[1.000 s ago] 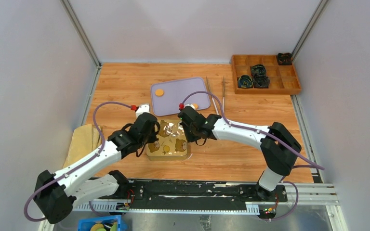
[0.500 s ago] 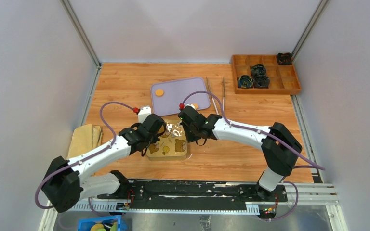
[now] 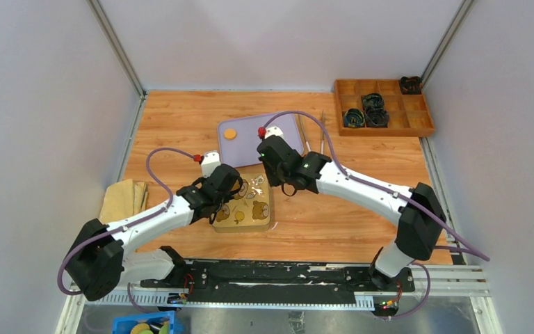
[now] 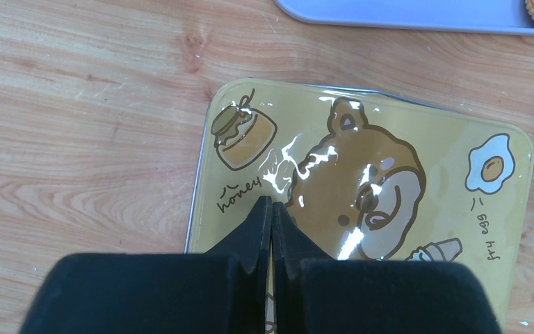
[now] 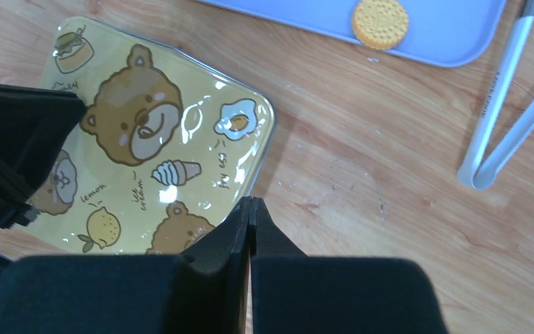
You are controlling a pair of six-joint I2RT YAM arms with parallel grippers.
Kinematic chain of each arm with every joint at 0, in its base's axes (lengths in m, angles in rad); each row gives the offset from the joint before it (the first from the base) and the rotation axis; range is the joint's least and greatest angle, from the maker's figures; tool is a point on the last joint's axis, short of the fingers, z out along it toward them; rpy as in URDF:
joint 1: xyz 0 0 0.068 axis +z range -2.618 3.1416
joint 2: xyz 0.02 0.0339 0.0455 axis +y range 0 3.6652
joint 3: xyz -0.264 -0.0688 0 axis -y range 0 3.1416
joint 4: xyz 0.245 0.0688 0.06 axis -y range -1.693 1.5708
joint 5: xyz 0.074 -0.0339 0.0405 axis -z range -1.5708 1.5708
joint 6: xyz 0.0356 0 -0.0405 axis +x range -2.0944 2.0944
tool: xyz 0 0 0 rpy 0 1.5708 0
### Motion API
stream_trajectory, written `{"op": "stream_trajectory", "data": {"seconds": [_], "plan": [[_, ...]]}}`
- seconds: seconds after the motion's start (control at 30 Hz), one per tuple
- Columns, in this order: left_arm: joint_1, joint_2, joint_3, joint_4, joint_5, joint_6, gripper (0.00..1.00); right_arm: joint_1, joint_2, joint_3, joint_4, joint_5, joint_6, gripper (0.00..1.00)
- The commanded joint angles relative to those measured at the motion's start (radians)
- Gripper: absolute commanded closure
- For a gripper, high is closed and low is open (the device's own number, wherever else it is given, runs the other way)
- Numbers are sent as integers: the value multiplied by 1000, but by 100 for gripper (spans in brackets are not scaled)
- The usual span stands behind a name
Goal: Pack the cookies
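Wood table (image 3: 181, 118), grey walls (image 3: 42, 104); tin (image 3: 254, 209) beside tray (image 3: 247, 149) holding cookie (image 3: 230, 133). Left gripper (image 4: 271, 209) and right gripper (image 5: 250, 209) closed, empty.

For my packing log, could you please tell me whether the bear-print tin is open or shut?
Shut: the bear-print tin shows only its unbroken glossy printed top in both wrist views, and none of its inside is visible.
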Motion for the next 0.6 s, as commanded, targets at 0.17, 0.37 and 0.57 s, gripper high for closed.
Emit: {"op": "stream_trajectory", "data": {"seconds": [0.17, 0.37, 0.57], "plan": [[-3, 40, -80, -190, 48, 2, 98, 4, 189, 82, 26, -116, -9, 100], [-3, 25, -83, -200, 40, 1, 98, 1, 255, 25, 53, -163, 24, 100], [-3, 8, -85, -210, 33, -2, 99, 1, 204, -21, 76, -138, 27, 100]]}}
